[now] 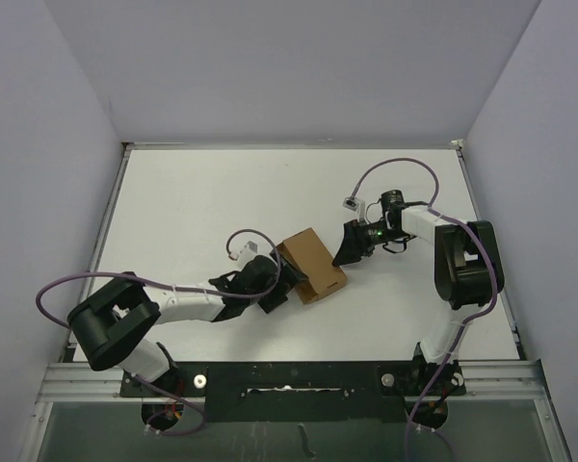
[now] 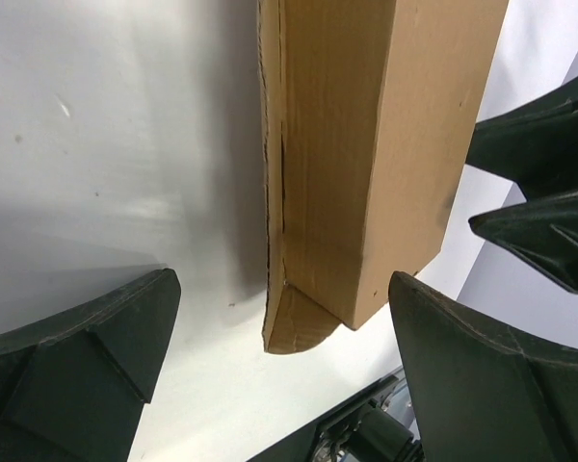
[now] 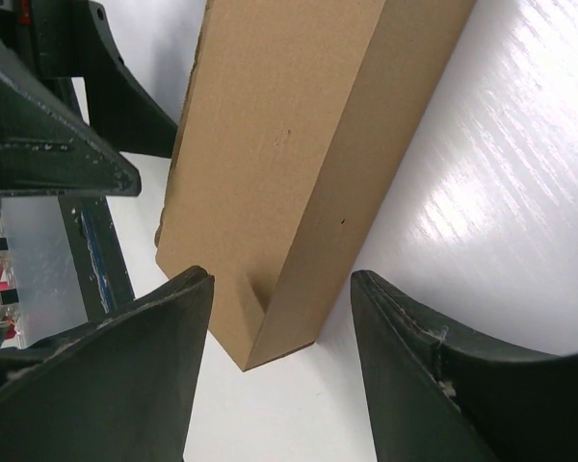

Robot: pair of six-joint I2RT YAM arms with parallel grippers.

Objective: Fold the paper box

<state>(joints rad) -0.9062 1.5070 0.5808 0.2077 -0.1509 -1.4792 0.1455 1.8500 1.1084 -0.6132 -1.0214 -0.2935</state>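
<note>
The paper box (image 1: 310, 267) is a brown cardboard box lying on the white table between my two grippers. My left gripper (image 1: 277, 289) is at its near-left end and stands open. In the left wrist view the box (image 2: 366, 164) ends between the wide-apart fingers (image 2: 77, 375), untouched, and a rounded flap (image 2: 294, 327) sticks out at its end. My right gripper (image 1: 347, 252) is at the box's right side, also open. In the right wrist view a corner of the box (image 3: 279, 144) lies between the fingers (image 3: 443, 385), with bare table on the right of it.
The white table (image 1: 193, 212) is walled in by pale panels on three sides. A black rail (image 1: 289, 380) with the arm bases runs along the near edge. Purple cables (image 1: 395, 168) loop over both arms.
</note>
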